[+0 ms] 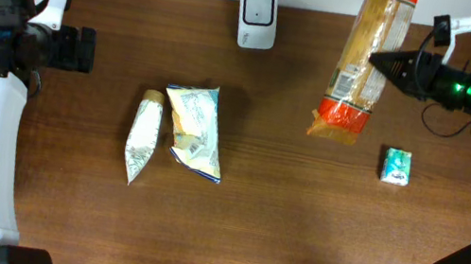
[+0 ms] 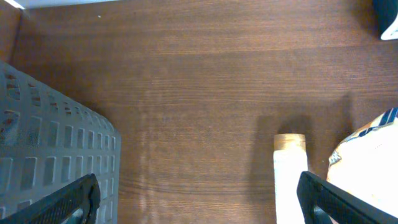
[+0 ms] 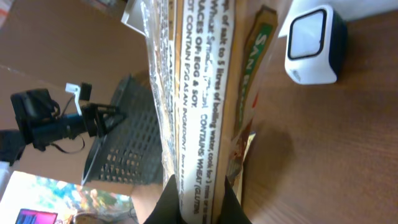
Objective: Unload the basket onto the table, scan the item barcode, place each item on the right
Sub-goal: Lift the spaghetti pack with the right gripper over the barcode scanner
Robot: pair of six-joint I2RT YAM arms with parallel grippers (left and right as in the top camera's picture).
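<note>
- The right fingers (image 1: pixel 386 63) are pinched on a long pasta packet (image 1: pixel 361 67), gripping it at its edge about halfway along.
- The packet is held up off the bench (image 1: pixel 277 225), to the right of the scanner (image 1: pixel 257 18) and apart from it; its upper end runs out of the top of the overhead view.
- In the right wrist view, printed cooking text runs along the clear wrap, and the scanner's window shows beside the packet; a barcode is possibly on a face turned away, as I cannot make one out.
- The scanner stands at the far edge of the bench, near the middle.
- The left fingers (image 1: pixel 82 49) are spread wide with nothing between them, over the left side of the bench.
- A white packet (image 1: pixel 143 136) and a snack bag (image 1: pixel 195 130) lie side by side in the middle, touching or nearly so.
- A small green-and-white box (image 1: pixel 397 166) lies to the right, below the lifted packet in the overhead view.
- A grey basket (image 2: pixel 50 143) shows in the left wrist view.
</note>
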